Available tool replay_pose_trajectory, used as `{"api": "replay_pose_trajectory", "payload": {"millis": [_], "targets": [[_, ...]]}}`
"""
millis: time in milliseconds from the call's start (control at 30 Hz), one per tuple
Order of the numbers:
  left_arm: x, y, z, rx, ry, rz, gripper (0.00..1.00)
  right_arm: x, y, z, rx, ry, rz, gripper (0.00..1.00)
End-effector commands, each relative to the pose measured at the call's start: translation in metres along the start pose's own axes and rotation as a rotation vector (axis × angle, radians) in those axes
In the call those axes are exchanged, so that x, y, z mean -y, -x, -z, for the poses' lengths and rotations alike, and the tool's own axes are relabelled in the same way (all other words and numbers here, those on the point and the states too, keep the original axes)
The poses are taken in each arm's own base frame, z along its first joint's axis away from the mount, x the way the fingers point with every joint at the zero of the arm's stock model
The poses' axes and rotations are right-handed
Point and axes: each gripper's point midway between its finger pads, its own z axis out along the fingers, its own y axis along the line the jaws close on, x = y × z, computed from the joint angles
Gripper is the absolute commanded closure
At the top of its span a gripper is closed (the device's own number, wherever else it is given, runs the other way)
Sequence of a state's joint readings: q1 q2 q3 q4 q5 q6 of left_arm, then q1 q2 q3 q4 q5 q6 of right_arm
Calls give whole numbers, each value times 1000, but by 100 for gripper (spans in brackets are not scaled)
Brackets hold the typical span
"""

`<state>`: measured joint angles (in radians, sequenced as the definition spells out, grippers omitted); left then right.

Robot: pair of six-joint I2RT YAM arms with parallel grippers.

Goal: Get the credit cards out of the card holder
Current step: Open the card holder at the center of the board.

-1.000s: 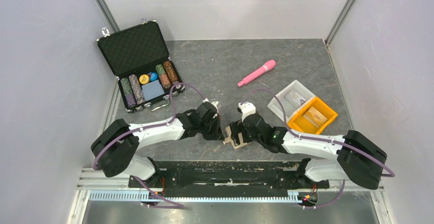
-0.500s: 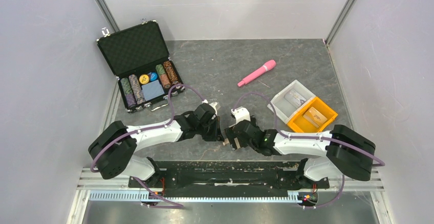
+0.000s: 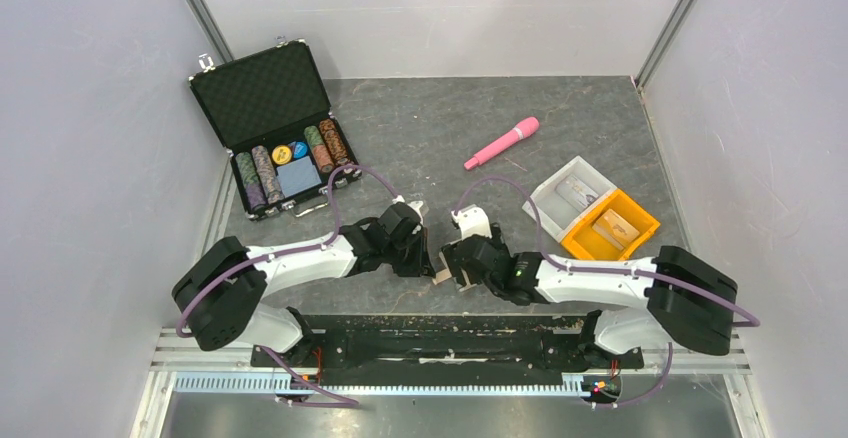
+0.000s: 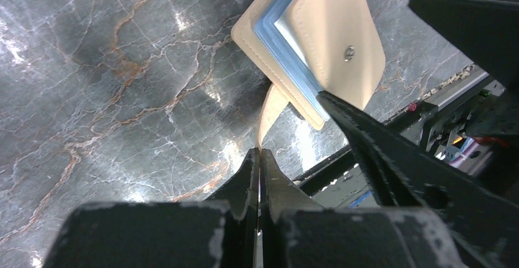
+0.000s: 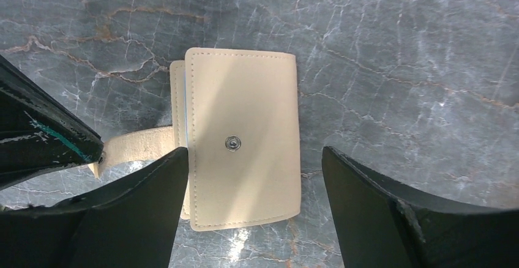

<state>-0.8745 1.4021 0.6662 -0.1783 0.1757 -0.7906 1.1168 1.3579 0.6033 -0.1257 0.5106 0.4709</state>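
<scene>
On wrist views alone, left pincer (image 4: 259, 158) grips card holder (image 4: 330, 41) tab (image 4: 270, 110)

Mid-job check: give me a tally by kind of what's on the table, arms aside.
card holder: 1
poker-chip case: 1
pink wand: 1
plastic trays: 2, the clear tray and the orange tray
Total: 5, not counting what is inside the case and trays.

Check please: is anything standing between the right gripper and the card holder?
Nothing visible. The open right gripper straddles the folded card holder at a slant. The left gripper only pinches its snap tab, off to one side.
</scene>
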Motion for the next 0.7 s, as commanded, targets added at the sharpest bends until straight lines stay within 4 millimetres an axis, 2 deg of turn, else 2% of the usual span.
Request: {"api": "replay_pose_trajectory", "payload": {"millis": [0,200,333,667], "targets": [[-3,5,2,17,23,-11,98,11,29,11,83,-63,-30,20],[-9,5,2,20,53,-13,98,22,37,24,115,-87,-47,20],[-13,8,3,24,80,-22,98,37,36,29,124,-117,-62,22],[-24,22,10,48,116,-12,98,88,-2,23,74,-180,-139,32]]}}
